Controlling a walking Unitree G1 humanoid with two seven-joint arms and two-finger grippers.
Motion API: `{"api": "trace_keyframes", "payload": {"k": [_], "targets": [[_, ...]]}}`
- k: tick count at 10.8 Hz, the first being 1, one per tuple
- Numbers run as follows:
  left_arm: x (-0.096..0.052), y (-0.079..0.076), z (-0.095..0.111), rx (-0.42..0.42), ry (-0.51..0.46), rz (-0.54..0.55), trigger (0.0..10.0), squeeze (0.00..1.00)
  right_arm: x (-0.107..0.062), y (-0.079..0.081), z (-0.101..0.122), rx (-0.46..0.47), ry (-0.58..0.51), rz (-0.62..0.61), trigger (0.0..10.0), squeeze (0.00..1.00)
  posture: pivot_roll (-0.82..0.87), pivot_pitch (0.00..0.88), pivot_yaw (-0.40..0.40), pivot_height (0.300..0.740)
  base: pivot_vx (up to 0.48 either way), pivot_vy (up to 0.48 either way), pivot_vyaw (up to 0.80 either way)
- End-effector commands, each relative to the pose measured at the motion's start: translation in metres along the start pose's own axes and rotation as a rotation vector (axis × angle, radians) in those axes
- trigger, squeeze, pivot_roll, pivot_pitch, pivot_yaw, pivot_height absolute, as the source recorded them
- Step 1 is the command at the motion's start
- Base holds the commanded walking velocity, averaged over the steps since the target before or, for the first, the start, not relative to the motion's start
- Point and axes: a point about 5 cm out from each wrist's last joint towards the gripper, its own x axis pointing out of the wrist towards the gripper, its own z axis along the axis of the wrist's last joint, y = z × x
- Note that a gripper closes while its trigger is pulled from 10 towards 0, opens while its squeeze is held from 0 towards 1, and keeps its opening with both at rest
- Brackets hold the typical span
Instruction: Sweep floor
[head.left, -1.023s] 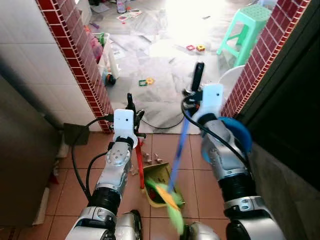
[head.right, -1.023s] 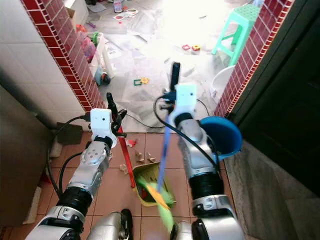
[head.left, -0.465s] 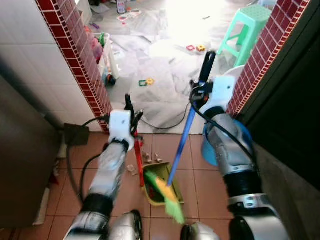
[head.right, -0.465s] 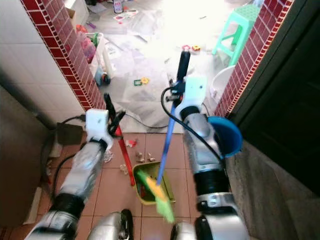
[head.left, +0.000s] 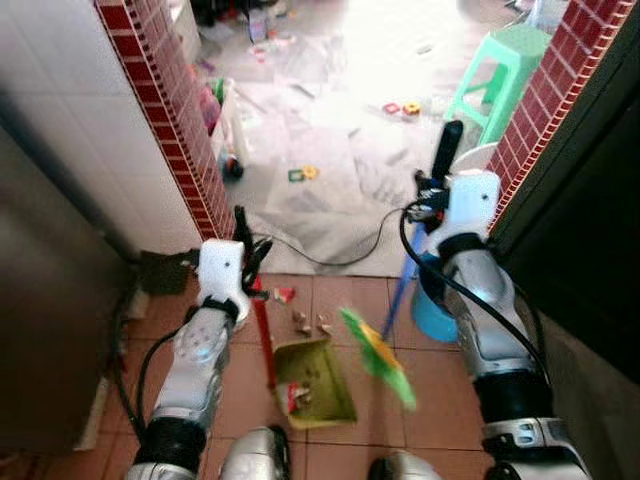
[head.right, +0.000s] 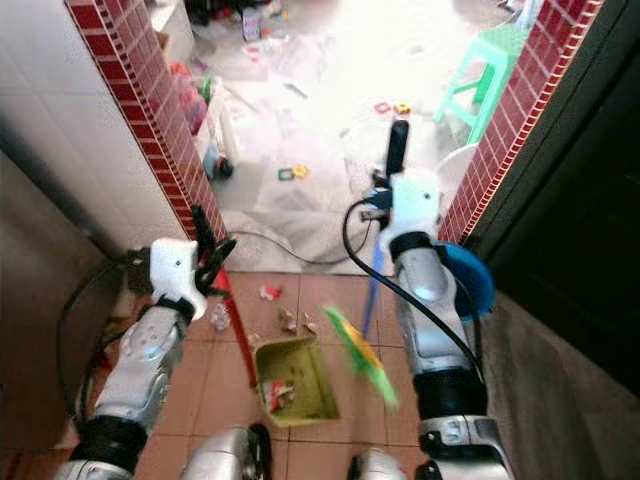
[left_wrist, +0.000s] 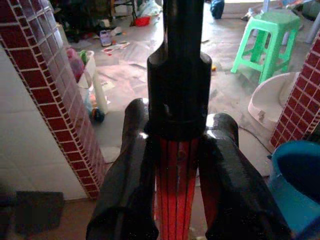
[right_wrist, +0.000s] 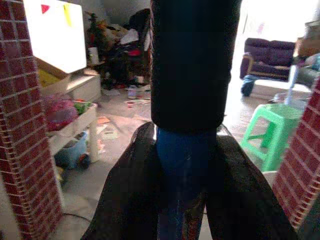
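- Evidently a two-tool job: right gripper (head.left: 432, 186) was clamped on the broom (head.left: 400, 290), near the top of its blue shaft just under the black end grip; the right wrist view showed both fingers (right_wrist: 125, 195) pressed against the shaft.
- Left gripper (head.left: 247, 258) was closed round the red handle (head.left: 264, 335) of the dustpan (head.left: 318, 382), fingers (left_wrist: 125, 185) on either side just below its black cap.
- Dustpan sat flat on the tile floor (head.left: 440, 380) between the arms, a few scraps already in it.
- Broom head (head.left: 378, 356), green and yellow, was blurred and looked clear of the floor, just right of the pan.
- Debris (head.left: 305, 322) lay loose on the tiles just beyond the pan's far edge.
- Handling, judged: broom light and stiff along the shaft, bristles soft; a hold so high gives reach but poor leverage, so the head will swing wide.
- Dustpan light plastic, likely to skid on smooth tile; the upright handle is the proper hold, and downward pressure should pin it.
- Blue bucket (head.left: 430, 305) stood beside the shaft; a snag risk.
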Motion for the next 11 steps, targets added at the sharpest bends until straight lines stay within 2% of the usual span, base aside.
{"api": "trace_keyframes", "payload": {"k": [1, 3, 4, 5, 6, 7, 8, 9, 10, 11], "targets": [[-0.002, 0.002, 0.004, 0.027, -0.024, -0.016, 10.0, 0.00, 0.000, -0.006, -0.001, -0.051, -0.009, -0.020, 10.0, 0.00, -0.07, 0.000, 0.063, 0.740, 0.000, 0.000, 0.00], [-0.008, -0.001, -0.003, 0.024, -0.002, -0.023, 10.0, 0.00, -0.006, -0.009, -0.014, -0.054, 0.029, -0.053, 10.0, 0.00, -0.08, 0.000, 0.064, 0.740, 0.000, 0.000, 0.00], [-0.012, -0.001, -0.005, 0.006, -0.003, -0.013, 10.0, 0.00, -0.010, -0.010, -0.022, -0.031, 0.061, -0.074, 10.0, 0.00, -0.08, 0.000, 0.062, 0.740, 0.000, 0.000, 0.00], [-0.012, 0.000, -0.004, 0.021, -0.018, 0.017, 10.0, 0.00, -0.015, -0.010, -0.027, -0.043, 0.083, -0.079, 10.0, 0.00, -0.08, 0.000, 0.052, 0.740, 0.000, 0.000, 0.00], [-0.011, -0.003, -0.004, 0.005, -0.018, -0.012, 10.0, 0.00, -0.017, -0.009, -0.031, -0.041, 0.090, -0.073, 10.0, 0.00, -0.09, 0.000, 0.026, 0.740, 0.000, 0.000, 0.00], [-0.007, -0.012, -0.002, 0.040, -0.025, -0.087, 10.0, 0.00, -0.018, -0.008, -0.038, -0.084, 0.124, -0.061, 10.0, 0.00, -0.10, 0.000, -0.012, 0.740, 0.000, 0.000, 0.00], [-0.005, -0.014, -0.002, 0.033, -0.018, -0.097, 10.0, 0.00, -0.019, -0.008, -0.038, -0.094, 0.128, -0.057, 10.0, 0.00, -0.09, 0.000, -0.019, 0.740, 0.000, 0.000, 0.00], [-0.007, -0.013, -0.003, 0.049, -0.007, -0.099, 10.0, 0.00, -0.021, -0.004, -0.040, -0.091, 0.123, -0.053, 10.0, 0.00, -0.08, 0.000, 0.018, 0.740, 0.000, 0.000, 0.00], [-0.013, -0.012, -0.006, -0.009, -0.006, -0.145, 10.0, 0.00, -0.022, -0.004, -0.038, -0.085, 0.105, -0.062, 10.0, 0.00, -0.09, 0.000, 0.052, 0.740, 0.000, 0.000, 0.00], [-0.022, -0.006, -0.015, 0.000, 0.018, -0.095, 10.0, 0.00, -0.022, -0.011, -0.032, -0.093, 0.069, -0.086, 10.0, 0.00, -0.10, 0.000, 0.067, 0.740, 0.000, 0.000, 0.00]]}}
